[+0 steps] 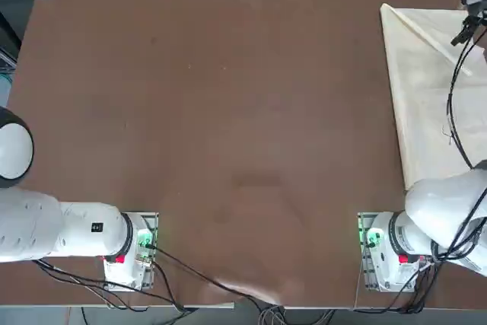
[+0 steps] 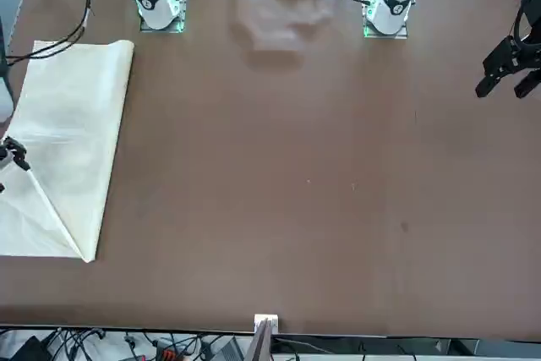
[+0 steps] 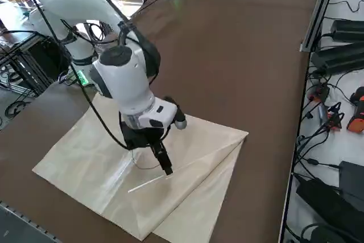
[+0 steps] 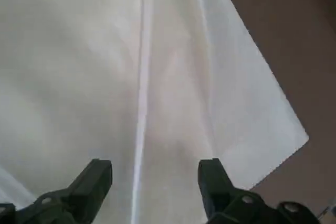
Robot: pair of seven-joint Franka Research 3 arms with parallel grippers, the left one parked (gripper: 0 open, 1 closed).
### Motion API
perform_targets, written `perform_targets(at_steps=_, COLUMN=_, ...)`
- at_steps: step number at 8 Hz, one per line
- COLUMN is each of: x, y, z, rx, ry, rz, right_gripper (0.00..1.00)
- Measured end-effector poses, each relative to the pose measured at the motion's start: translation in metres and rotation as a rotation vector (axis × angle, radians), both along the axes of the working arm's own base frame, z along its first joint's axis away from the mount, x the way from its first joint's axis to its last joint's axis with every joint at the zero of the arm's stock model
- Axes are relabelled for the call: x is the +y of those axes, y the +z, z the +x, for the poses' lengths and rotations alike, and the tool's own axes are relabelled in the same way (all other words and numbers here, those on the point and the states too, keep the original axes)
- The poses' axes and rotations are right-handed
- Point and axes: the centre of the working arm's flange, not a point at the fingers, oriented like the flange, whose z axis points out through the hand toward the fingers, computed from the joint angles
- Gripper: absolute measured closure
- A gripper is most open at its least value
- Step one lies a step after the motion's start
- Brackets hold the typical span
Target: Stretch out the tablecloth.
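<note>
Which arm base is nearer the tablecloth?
The right base: the tablecloth lies near it, far from the left base, under the open right gripper.

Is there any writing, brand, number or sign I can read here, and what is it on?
No readable text shows anywhere.
Tablecloth: plain, no lettering.
White arm by the table's left edge: a small dark square mark, too small to read.
Right gripper, open above the cloth: no label to be read.

Brown tabletop (image 1: 228, 112) lies open left of the tablecloth (image 1: 430, 112).
</note>
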Motion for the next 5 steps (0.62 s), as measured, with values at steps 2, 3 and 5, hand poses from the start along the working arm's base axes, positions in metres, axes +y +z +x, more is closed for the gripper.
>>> perform_targets(at_steps=2, x=-0.003, y=-0.024, z=0.001, rx=-0.011, ry=0.092, rz=-0.024, right_gripper=0.00)
perform_targets(at_steps=3, x=-0.003, y=-0.032, z=0.002, rx=-0.017, ry=0.119, rz=-0.033, right_gripper=0.00)
perform_targets(at_steps=5, x=-0.009, y=-0.044, z=-0.007, rx=-0.023, ry=0.150, rz=-0.046, right_gripper=0.00)
